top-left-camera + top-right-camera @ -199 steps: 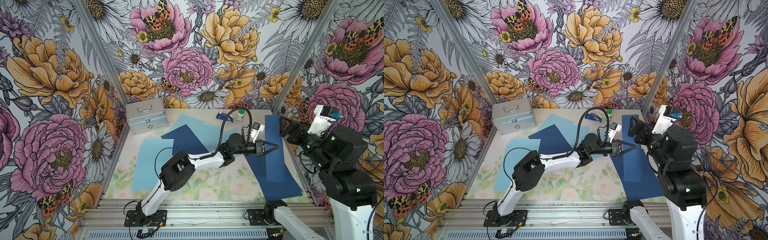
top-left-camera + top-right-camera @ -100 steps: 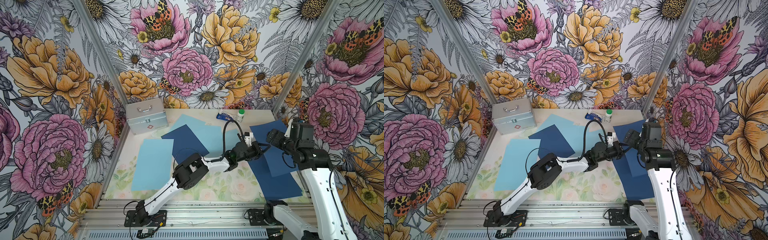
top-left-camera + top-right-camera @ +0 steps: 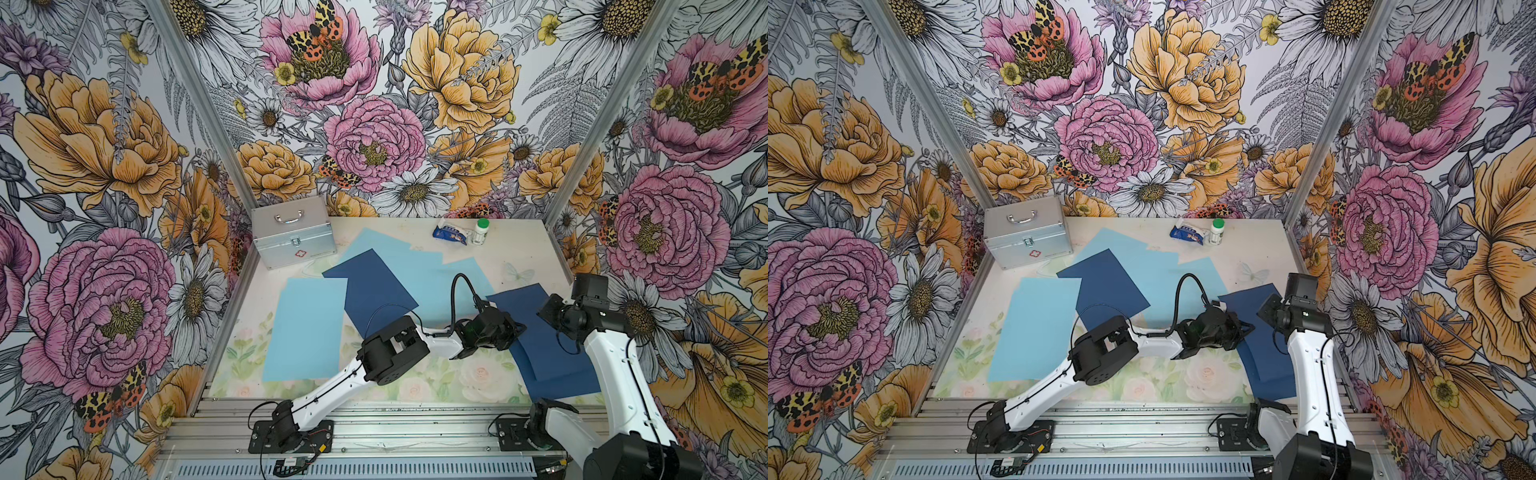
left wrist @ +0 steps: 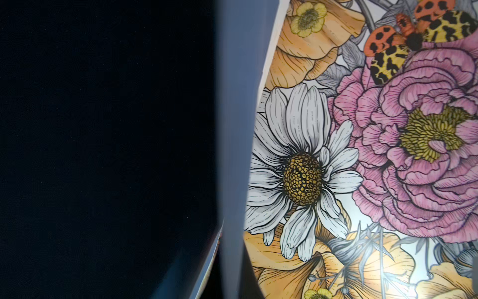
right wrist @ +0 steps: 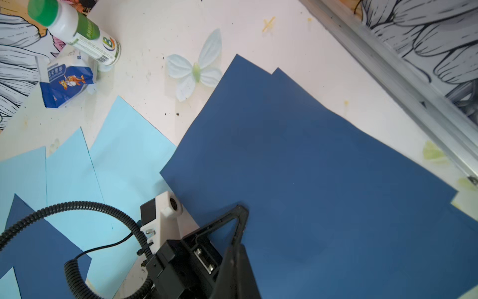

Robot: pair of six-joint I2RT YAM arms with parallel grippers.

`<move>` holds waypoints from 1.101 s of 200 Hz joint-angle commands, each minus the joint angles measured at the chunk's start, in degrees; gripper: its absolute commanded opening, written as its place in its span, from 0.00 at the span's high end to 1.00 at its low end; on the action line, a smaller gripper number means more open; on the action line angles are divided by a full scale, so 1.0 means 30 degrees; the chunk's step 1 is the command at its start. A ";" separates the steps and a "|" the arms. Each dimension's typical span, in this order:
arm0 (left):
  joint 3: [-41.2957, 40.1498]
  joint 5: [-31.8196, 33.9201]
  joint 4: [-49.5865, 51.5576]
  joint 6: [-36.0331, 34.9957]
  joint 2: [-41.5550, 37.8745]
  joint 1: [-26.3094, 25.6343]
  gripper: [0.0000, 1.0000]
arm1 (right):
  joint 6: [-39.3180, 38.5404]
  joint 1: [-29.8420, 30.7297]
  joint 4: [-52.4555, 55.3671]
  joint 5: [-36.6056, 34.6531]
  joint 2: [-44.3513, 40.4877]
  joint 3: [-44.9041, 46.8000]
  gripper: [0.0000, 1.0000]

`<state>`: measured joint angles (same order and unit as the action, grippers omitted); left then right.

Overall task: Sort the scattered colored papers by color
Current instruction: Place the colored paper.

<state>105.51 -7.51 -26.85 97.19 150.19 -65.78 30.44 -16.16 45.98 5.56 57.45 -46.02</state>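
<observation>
Navy pile (image 3: 548, 345) sits on the right, light sheets (image 3: 305, 328) left and back, one navy (image 3: 370, 286) stranded between. Left fingers (image 5: 241, 211), clenched on the pile's curled edge, could drag both sheets or crease them. Right fingers (image 3: 549, 311) are clenched too, apparently empty.

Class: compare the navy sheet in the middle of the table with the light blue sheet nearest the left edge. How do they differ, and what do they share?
Colour: the middle navy sheet is dark; the left light blue sheet is pale. Pose: the navy one lies skewed; the light blue one lies nearly square to the table. Overlap: the navy one covers other light sheets; the light blue one lies partly over the navy one. Both are plain rectangles.
</observation>
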 commanded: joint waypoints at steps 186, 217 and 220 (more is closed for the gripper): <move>0.0303 -0.2375 0.3852 -0.1080 -0.1152 -0.0515 1.00 | 0.1044 -0.2896 -0.6681 0.2550 0.4877 0.4829 1.00; 0.0009 -0.2336 0.3956 -0.1073 -0.1396 -0.0514 1.00 | 0.1207 -0.3018 -0.7345 0.2930 0.5839 0.5130 1.00; -0.0020 -0.2358 0.3950 -0.1091 -0.1404 -0.0515 1.00 | 0.1235 -0.3024 -0.7425 0.2995 0.5939 0.5157 1.00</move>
<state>105.25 -13.80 -16.01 94.15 145.95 -67.00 33.01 -24.64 27.07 13.19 73.52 -31.14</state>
